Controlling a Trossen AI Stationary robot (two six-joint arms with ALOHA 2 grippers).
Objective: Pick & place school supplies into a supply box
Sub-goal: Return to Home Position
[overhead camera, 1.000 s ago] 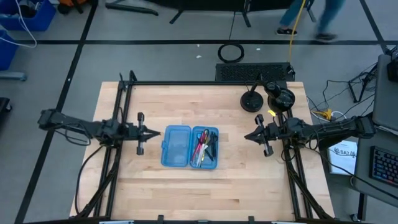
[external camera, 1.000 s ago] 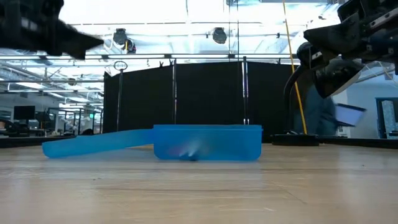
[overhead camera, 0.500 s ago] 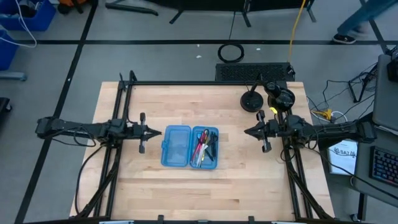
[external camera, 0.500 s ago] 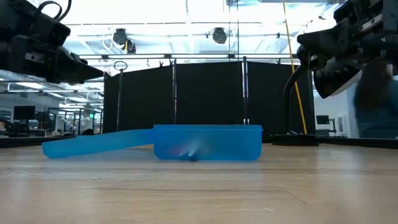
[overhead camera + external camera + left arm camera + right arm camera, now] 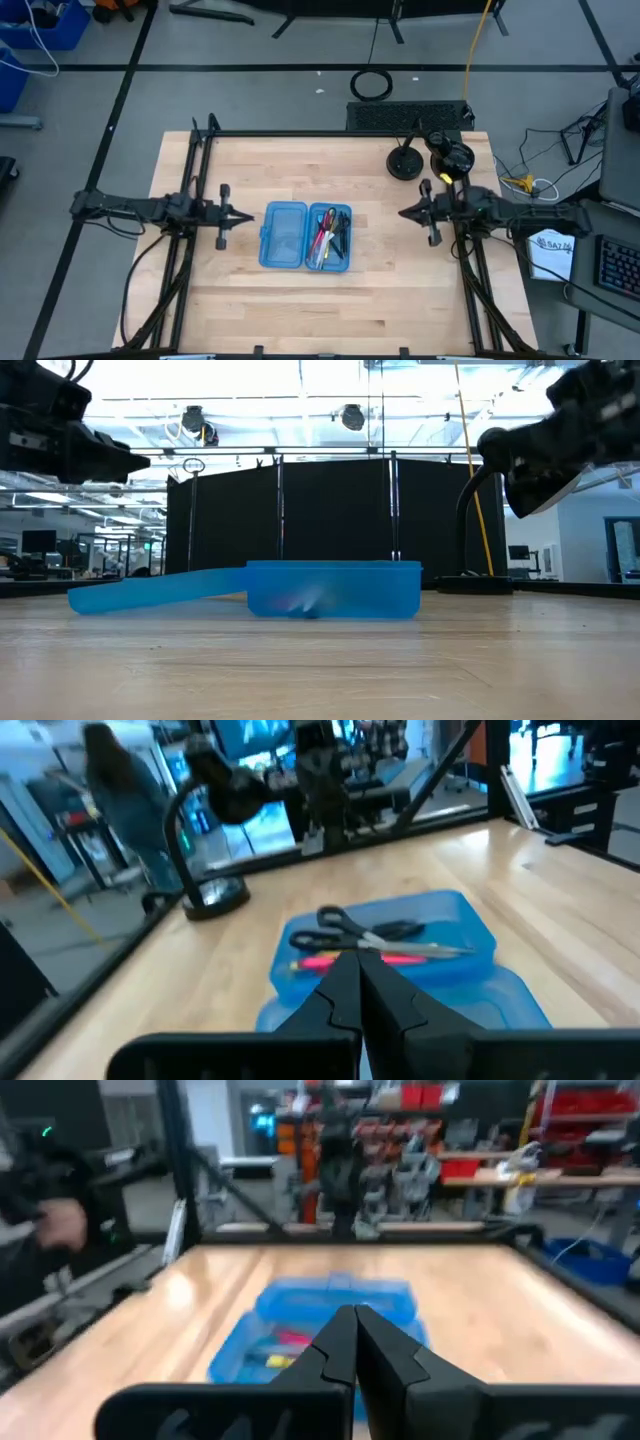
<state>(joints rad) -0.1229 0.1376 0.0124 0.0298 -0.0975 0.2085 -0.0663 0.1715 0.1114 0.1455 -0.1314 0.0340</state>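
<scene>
The translucent blue pencil case (image 5: 305,235) lies open on the table's middle. Its right half (image 5: 330,237) holds the pens, pencils (image 5: 322,240) and the black-handled scissors (image 5: 375,932); its left half (image 5: 283,234) is empty. In the low view the right half stands as a blue wall (image 5: 333,590), and the left half (image 5: 155,590) slopes down to the table. My left gripper (image 5: 250,215) hovers shut left of the case, above the table. My right gripper (image 5: 402,213) hovers shut right of the case. Both are empty.
A black round-based lamp with a black head sits at the table's far right. A black metal frame (image 5: 330,133) runs along the table's far and side edges. A person (image 5: 120,810) stands beyond the table.
Both arms have drawn back a little from the case, the left toward the table's left edge and the right toward its right edge, fingers still shut. The case and its contents have not moved.
</scene>
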